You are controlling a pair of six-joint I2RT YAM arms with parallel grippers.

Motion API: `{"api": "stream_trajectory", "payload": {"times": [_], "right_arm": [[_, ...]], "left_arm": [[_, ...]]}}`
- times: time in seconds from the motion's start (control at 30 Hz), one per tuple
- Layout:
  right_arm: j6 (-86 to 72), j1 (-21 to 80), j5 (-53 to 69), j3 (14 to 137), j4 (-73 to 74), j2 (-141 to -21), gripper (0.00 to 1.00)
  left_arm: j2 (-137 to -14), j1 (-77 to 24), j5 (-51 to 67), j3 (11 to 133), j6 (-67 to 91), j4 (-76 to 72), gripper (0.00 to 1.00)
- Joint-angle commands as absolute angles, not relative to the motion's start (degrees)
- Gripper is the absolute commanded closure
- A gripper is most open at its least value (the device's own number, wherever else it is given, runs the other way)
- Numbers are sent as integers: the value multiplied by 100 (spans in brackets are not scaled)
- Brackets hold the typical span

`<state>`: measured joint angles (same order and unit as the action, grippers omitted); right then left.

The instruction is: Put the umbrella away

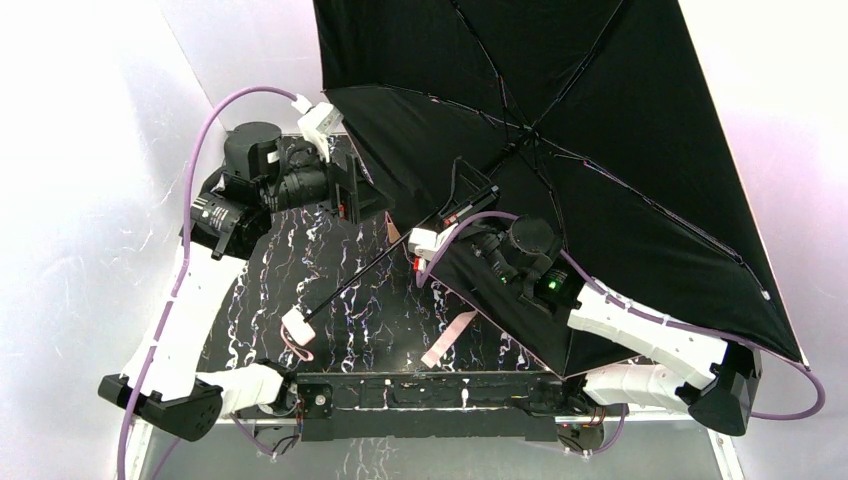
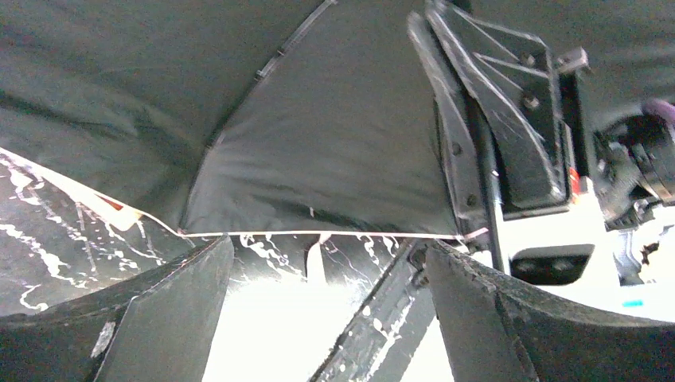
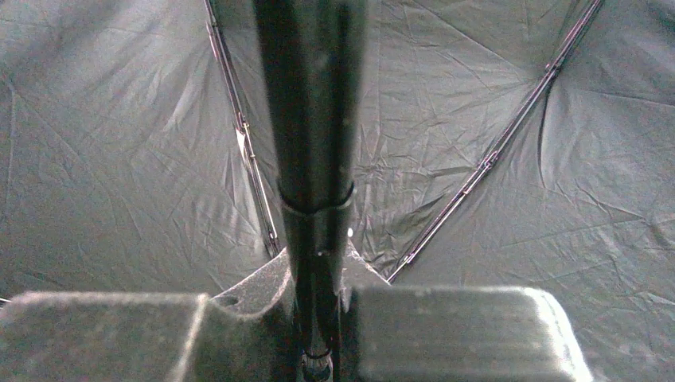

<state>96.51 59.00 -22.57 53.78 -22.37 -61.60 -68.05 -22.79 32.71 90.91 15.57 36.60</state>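
My right jaws clamp the umbrella (image 1: 600, 150) by its shaft (image 3: 310, 119); my left jaws gape just short of the canopy edge (image 2: 318, 233). If the shaft slips, the canopy may swing.

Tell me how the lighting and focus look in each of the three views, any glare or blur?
Top external: white walls washed out, the black umbrella canopy nearly featureless. Left wrist: a blown-out white patch inside the left gripper, its fingers soft. Right wrist: dim and grainy, the right gripper blurred, the ribs sharper.

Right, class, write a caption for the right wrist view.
Right jaws grip the open umbrella by its shaft.
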Motion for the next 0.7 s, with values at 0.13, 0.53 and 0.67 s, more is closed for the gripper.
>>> {"api": "stream_trajectory", "payload": {"times": [0.13, 0.53, 0.67], "right_arm": [[10505, 5810, -2497, 5413, -2997, -6250, 100], [10503, 5747, -2486, 5477, -2985, -6349, 100], [10531, 5748, -2495, 5519, -3014, -6404, 100]], "left_arm": [[-6527, -2692, 4031, 8861, 1258, 4063, 17], [-6393, -2955, 4122, 8682, 1002, 4309, 36], [-6452, -2975, 4241, 8630, 972, 4308, 42]]}}
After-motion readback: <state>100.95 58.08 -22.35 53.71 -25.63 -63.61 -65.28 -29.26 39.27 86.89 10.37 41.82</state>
